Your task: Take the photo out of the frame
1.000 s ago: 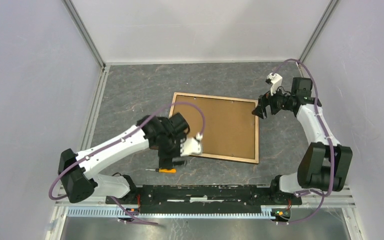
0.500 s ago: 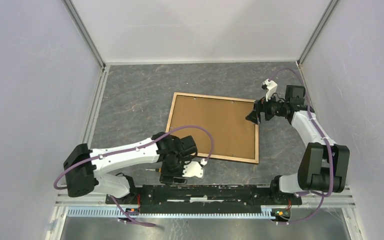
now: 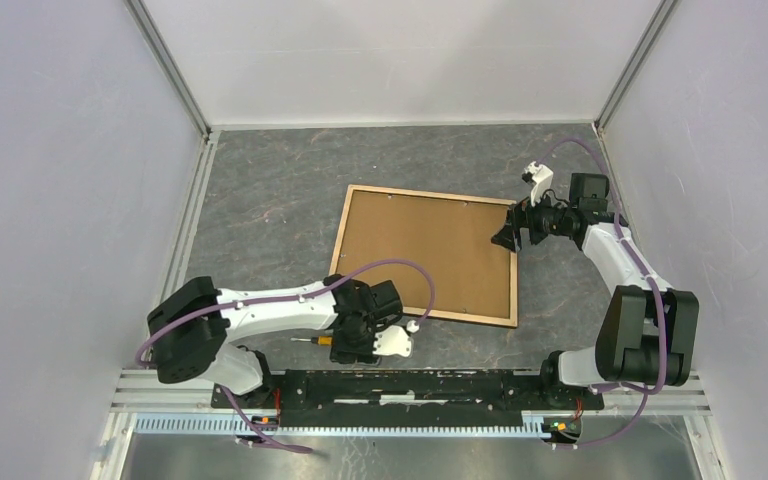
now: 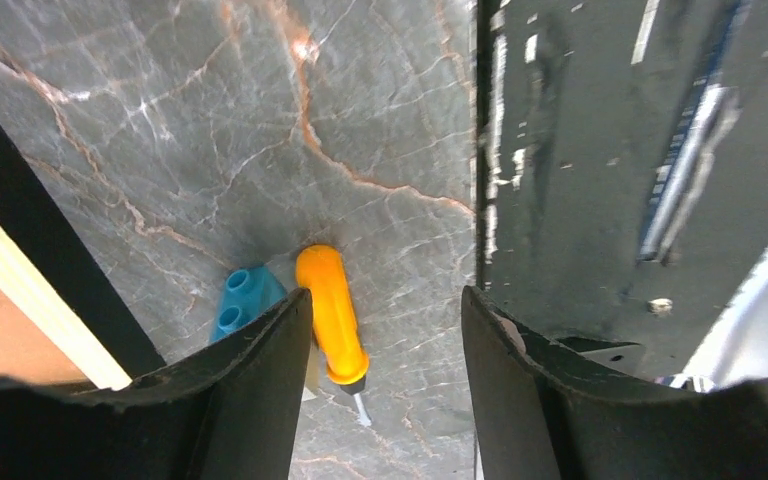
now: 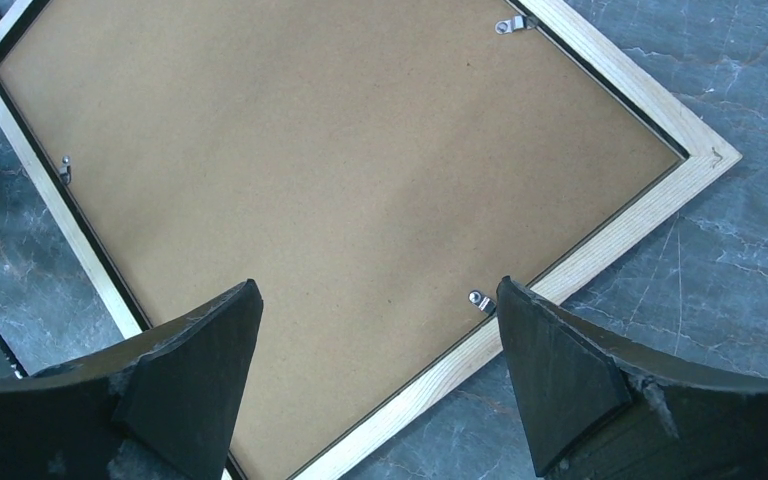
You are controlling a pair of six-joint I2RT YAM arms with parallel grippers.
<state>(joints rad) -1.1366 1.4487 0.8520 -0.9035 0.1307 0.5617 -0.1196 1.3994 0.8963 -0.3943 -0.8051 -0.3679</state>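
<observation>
While the frame lies face down in the middle of the table, brown board upward, we judge the task barely begun. The board sits flat inside the wood rim. Small metal clips show along its edges, though we cannot tell whether any is turned aside. The photo is out of sight, presumably under the board. Our left gripper hangs low at the near left, just off the frame's near left corner. Its jaws stand apart around the orange handle of a screwdriver that lies on the table beside a blue piece. The handle sits close against one finger, but nothing is clamped. Our right gripper hovers over the frame's right edge, jaws spread wide and empty. By our reckoning nearly everything is left: grasp the screwdriver, free the clips, lift the board out, then draw the photo from the frame.
</observation>
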